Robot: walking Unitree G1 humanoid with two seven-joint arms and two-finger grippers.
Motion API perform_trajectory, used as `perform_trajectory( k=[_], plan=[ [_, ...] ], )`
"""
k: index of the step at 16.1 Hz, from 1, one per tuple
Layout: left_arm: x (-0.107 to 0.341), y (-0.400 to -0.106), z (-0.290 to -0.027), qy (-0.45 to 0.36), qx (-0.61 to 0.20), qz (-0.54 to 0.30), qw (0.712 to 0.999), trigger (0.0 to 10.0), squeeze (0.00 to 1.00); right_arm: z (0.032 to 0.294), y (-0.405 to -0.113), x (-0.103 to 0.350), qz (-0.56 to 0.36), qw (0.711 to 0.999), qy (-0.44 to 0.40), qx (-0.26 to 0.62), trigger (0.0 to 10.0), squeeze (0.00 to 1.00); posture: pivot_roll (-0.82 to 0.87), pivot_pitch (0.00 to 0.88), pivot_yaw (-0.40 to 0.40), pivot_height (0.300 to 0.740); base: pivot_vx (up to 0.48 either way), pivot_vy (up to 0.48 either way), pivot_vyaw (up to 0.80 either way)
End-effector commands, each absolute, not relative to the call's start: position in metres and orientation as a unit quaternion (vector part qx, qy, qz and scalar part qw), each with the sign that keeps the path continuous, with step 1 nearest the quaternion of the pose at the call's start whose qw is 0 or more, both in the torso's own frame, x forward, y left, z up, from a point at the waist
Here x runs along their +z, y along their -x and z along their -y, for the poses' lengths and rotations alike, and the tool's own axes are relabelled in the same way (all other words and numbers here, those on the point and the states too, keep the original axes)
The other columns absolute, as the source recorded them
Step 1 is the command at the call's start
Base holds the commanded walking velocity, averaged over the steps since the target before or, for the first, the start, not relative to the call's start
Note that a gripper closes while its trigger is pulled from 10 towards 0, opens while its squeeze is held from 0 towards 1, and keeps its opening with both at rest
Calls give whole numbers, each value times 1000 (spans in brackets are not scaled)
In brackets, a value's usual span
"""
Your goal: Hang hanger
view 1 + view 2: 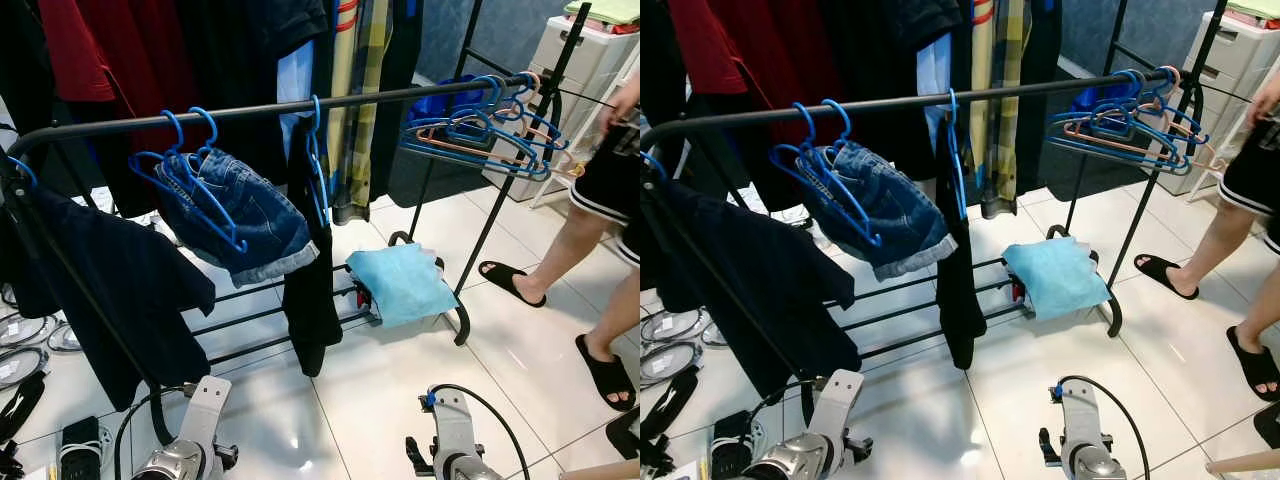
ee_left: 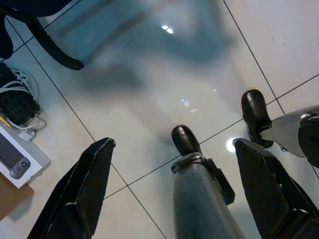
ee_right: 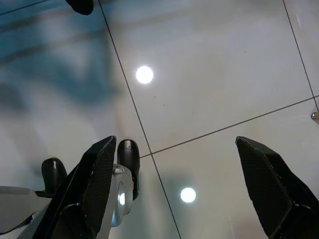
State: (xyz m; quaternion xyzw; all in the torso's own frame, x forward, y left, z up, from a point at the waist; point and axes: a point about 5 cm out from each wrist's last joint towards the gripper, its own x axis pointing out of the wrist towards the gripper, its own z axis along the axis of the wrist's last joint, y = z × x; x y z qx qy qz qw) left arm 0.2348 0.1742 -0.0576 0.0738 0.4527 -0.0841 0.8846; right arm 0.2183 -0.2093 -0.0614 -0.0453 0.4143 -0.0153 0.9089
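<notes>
Hidden: the person (image 1: 600, 200) was cut off above the shorts.
Hangers (image 1: 480, 130): bunched at the rail's (image 1: 300, 105) right end, perhaps six.
Grippers: left gripper (image 2: 169, 189) and right gripper (image 3: 174, 194) were held spread wide, empty.
Floor (image 1: 380, 400): glossy white tiles.

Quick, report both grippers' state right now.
Left gripper: open, holding nothing, pointed down at the floor tiles.
Right gripper: open, holding nothing, also over the tiles.

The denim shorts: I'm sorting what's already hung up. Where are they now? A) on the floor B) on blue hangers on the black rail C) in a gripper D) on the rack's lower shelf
B: the denim shorts hang from blue hangers hooked over the black rail.
</notes>
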Motion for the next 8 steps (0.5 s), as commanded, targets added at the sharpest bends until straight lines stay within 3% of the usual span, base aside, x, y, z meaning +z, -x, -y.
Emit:
perform_trajectory(
  k=[1,8],
  plan=[
    [-61,-229,-179,-79,-82,-461,880,10000,0,207,-214,-65,-423,905,45,-10,10000,0,-66,81,6,740,0,0,0],
    [-60,-230,-178,-78,-84,-460,881,10000,0,208,-214,-64,-422,905,47,-11,10000,0,-69,78,6,740,0,0,0]
  ],
)
